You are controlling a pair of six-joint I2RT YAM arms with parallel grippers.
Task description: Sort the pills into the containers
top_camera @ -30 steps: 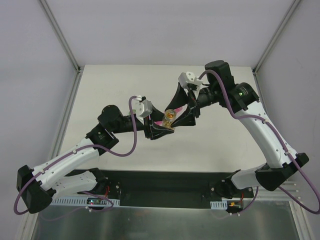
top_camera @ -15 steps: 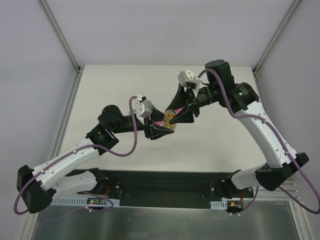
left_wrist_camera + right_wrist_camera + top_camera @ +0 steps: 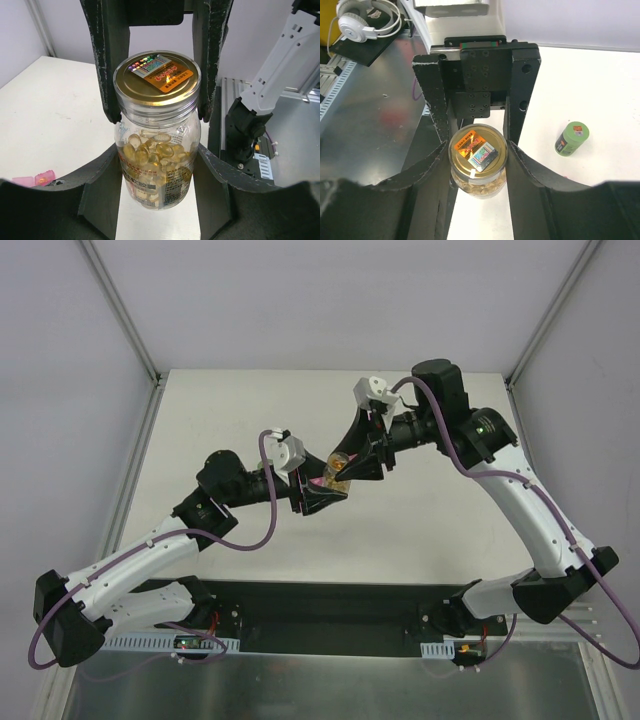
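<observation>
A clear bottle with a gold cap hangs above the table, amber pills showing through its wall. My left gripper is shut on the bottle's body. From the other side my right gripper is shut on the cap, one finger against each edge. In the top view the two grippers meet at the bottle over mid-table. The pink containers peek out at the lower left of the left wrist view; the grippers hide most of them.
A green bottle lies on the white table to the right in the right wrist view. The right arm's base and the metal rail sit behind the bottle in the left wrist view.
The right gripper's jaws have narrowed onto the bottle's cap. The right gripper and the bottle have shifted slightly away from the bases.
</observation>
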